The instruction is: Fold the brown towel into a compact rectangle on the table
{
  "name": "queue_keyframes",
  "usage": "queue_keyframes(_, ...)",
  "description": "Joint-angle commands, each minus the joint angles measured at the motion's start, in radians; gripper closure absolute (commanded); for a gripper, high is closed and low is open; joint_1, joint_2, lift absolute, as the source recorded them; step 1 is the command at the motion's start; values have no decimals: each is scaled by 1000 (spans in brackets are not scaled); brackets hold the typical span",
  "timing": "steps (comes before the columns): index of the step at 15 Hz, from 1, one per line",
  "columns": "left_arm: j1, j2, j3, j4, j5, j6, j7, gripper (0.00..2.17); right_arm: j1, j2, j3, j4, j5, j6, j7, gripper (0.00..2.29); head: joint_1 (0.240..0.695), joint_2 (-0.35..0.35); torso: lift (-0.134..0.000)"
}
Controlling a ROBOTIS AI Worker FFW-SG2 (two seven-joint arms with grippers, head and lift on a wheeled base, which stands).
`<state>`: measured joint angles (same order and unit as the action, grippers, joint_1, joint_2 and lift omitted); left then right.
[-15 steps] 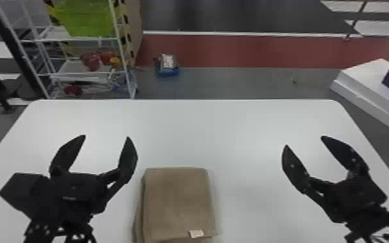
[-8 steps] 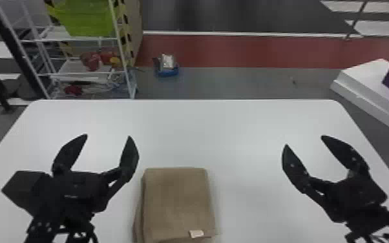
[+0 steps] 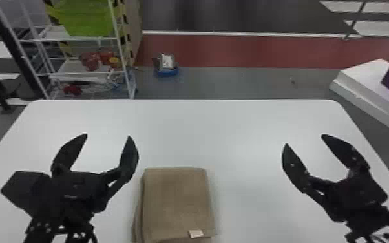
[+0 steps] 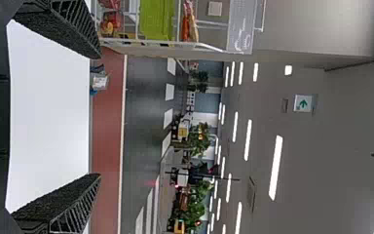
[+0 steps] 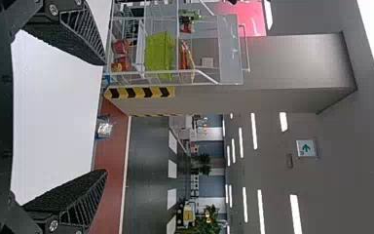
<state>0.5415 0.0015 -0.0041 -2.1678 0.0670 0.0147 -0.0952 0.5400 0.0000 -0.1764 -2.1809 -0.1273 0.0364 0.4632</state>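
Plainly, left pincer (image 3: 107, 135) and right pincer (image 3: 304, 140) gape wide; 1 brown towel (image 3: 177, 203) lies folded on the table (image 3: 245, 194).

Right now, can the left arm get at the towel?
Probably yes: the left gripper hangs open just left of the brown towel, and nothing lies between them.

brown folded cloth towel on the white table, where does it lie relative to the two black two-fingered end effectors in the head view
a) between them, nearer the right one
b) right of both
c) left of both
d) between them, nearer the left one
d, the brown folded towel lies just beside the left end effector, with bare white table between it and the right end effector
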Motion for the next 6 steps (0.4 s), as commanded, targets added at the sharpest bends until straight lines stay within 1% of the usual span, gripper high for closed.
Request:
queue_keyframes(1, 0, -4, 0, 0, -1, 0, -1, 16, 0, 1, 0, 1, 0, 0, 0, 107, 695, -20, -123)
queue_keyframes(6, 0, -4, -2, 0, 0, 3, -3, 16, 0, 1, 0, 0, 0, -6, 0, 107, 695, -21, -123)
